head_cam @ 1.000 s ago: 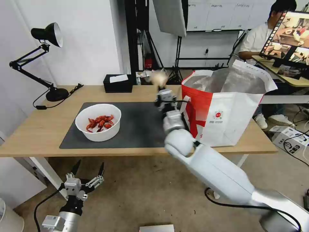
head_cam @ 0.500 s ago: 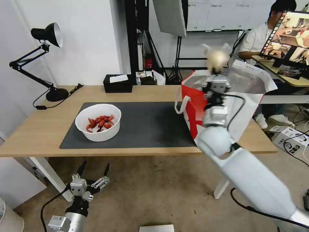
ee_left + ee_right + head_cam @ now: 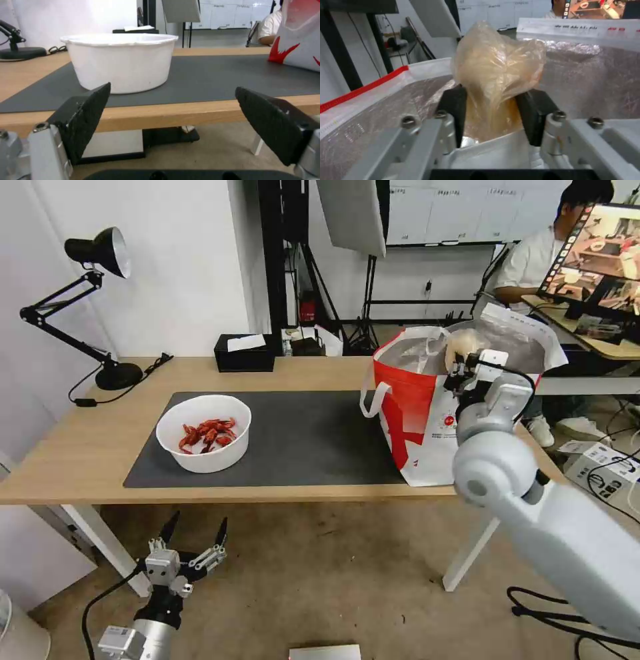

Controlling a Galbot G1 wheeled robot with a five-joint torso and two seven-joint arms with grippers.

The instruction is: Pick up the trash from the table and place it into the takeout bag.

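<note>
My right gripper [image 3: 460, 361] [image 3: 493, 112] is opening around the beige ball in clear wrap [image 3: 461, 343] [image 3: 498, 75], letting it go over the open mouth of the red-and-white takeout bag [image 3: 433, 427] [image 3: 370, 100] at the table's right end. The bag's silver foil lining shows behind the ball. A white round bowl [image 3: 204, 433] [image 3: 121, 62] with red crayfish shells [image 3: 208, 433] stands on the dark grey mat [image 3: 300, 440] [image 3: 226, 75] of the light-wood table [image 3: 80, 447]. My left gripper [image 3: 191, 543] [image 3: 173, 122] hangs open in front of the table, level with the bowl.
A black tissue box [image 3: 245, 353] sits at the table's back edge. A black desk lamp [image 3: 93, 300] stands at the back left. Behind the bag is a second desk with a monitor [image 3: 600, 253]. White table legs [image 3: 470, 553] reach the floor.
My right arm has swung farther right and brought the wrapped ball over the bag's open mouth. The left gripper has stayed put.
</note>
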